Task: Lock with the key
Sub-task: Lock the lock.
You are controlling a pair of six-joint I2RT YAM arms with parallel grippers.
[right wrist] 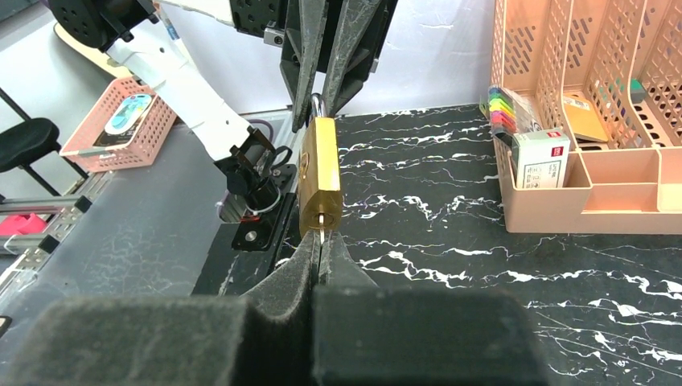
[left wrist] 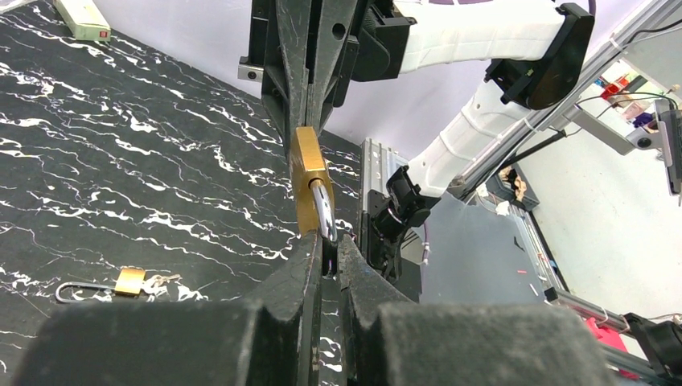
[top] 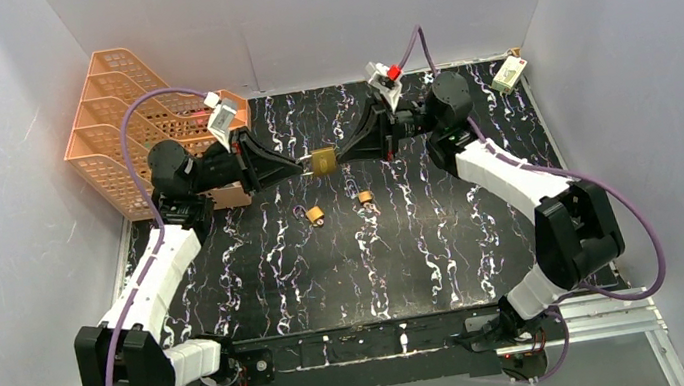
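Above the black, white-veined marble tabletop [top: 426,242], a rectangular brass padlock [top: 321,161] with a silver steel shackle [left wrist: 324,211] hangs in the air between the two arms. The left gripper [left wrist: 326,251] is clamped narrowly on the shackle. The right gripper [right wrist: 321,244] is pinched fully together against the padlock's keyhole end.

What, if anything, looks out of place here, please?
Nothing stands out: the brass padlock hangs between the left gripper, on its shackle, and the right gripper; two small padlocks lie loose on the mat.
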